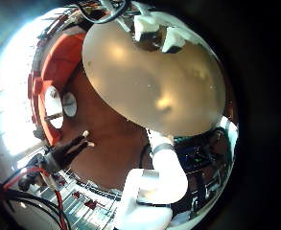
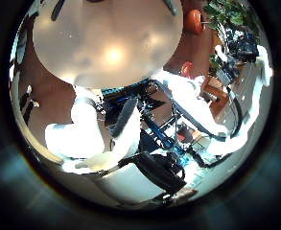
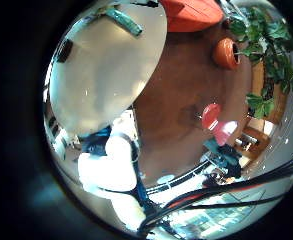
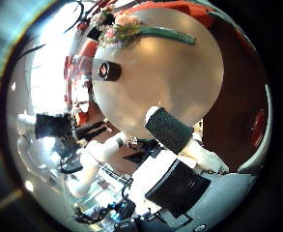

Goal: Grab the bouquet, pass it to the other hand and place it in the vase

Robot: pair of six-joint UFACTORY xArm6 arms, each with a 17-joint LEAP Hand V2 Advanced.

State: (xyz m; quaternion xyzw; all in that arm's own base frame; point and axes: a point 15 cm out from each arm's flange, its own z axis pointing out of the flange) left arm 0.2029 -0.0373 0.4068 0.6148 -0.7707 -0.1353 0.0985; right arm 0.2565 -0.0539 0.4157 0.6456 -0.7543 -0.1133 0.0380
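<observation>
The bouquet (image 4: 131,29) lies flat on the round table (image 4: 165,82), near its far rim, with the flower heads bunched at one end and the long stem pointing away. The vase (image 4: 109,70), a small dark cylinder, stands upright on the table a short way from the bouquet. In the right little finger side view only the bouquet's stem (image 3: 121,20) shows at the table's rim. My right hand (image 4: 175,130) hangs well above the table, fingers relaxed and holding nothing. My left hand (image 2: 82,129) is also high over the table (image 1: 150,81), with relaxed, empty fingers (image 1: 161,182).
Around the table is bare floor (image 3: 181,90), with a potted plant (image 3: 271,50) and a round pot (image 3: 226,52) at one side. A rounded seat (image 1: 58,67) stands by the table. Racks and gear (image 2: 169,144) are behind the arms.
</observation>
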